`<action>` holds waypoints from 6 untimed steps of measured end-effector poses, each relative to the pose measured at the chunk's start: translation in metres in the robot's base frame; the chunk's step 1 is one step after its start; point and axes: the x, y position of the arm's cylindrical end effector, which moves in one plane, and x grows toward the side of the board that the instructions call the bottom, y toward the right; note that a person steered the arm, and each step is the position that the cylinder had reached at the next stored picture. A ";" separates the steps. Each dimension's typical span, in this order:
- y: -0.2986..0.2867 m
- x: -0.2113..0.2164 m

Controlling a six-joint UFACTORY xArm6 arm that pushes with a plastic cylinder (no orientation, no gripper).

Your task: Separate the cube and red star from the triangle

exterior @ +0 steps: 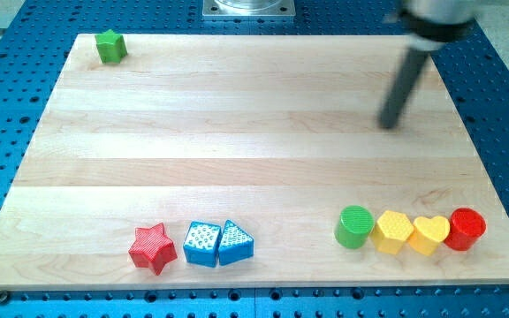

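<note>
Three blocks sit packed near the board's (263,97) bottom edge: the red star (153,247) just left of the blue cube (201,244), which touches the blue triangle (235,242) on its right. My tip (387,124), a bare rod with nothing to open or close, hangs well apart, up and right of the triangle. Coming in from the right, I risk shoving all three along together, since cube and triangle leave hardly any gap.

On the pale wood surface (237,124), red star (152,247), dotted blue cube (201,243) and dotted blue triangle (235,243) line the bottom edge.
</note>
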 end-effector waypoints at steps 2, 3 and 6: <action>-0.264 0.138; -0.290 0.163; -0.159 0.207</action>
